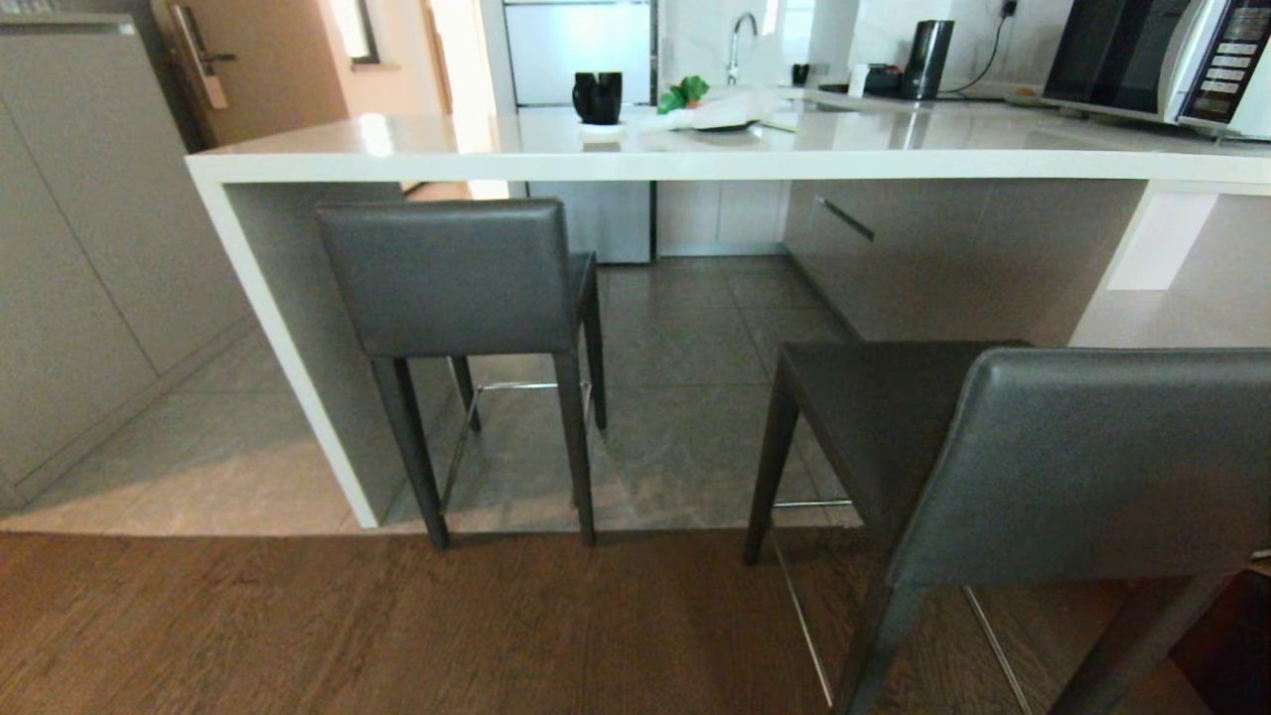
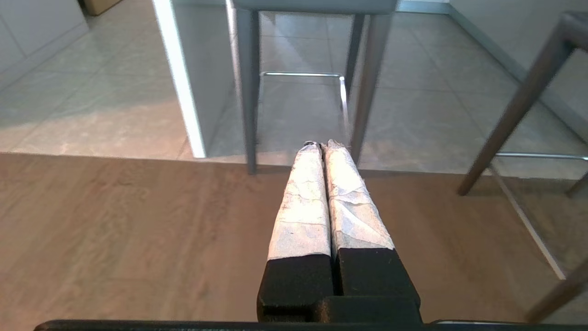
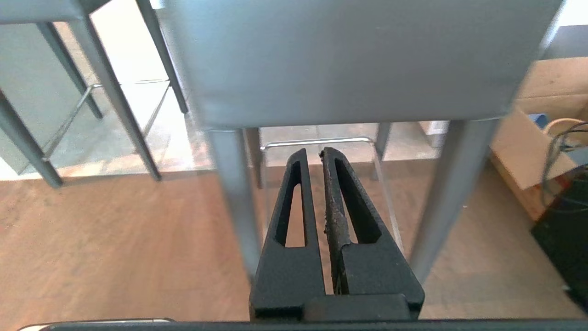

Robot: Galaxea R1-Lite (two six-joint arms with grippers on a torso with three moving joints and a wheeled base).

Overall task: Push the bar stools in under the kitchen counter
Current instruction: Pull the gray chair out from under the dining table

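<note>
Two dark grey bar stools face the white kitchen counter (image 1: pixel 695 159). The left stool (image 1: pixel 447 273) stands at the counter's edge beside the white side panel (image 1: pixel 288 348), its seat under the top. The right stool (image 1: pixel 1092 457) stands farther out, with its rear legs on the wood floor. Neither gripper shows in the head view. My left gripper (image 2: pixel 321 145), with white-wrapped fingers, is shut and empty, well above the wood floor and pointing at the left stool's legs (image 2: pixel 250 92). Close behind the right stool's backrest (image 3: pixel 358 59) my right gripper (image 3: pixel 313 151) is shut and empty.
A black cup (image 1: pixel 597 96), a kettle (image 1: pixel 928 60) and a microwave (image 1: pixel 1162 60) stand on the counter. Grey cabinets (image 1: pixel 79 248) line the left wall. To the right of the near stool a cardboard box (image 3: pixel 533 138) and cables sit on the floor.
</note>
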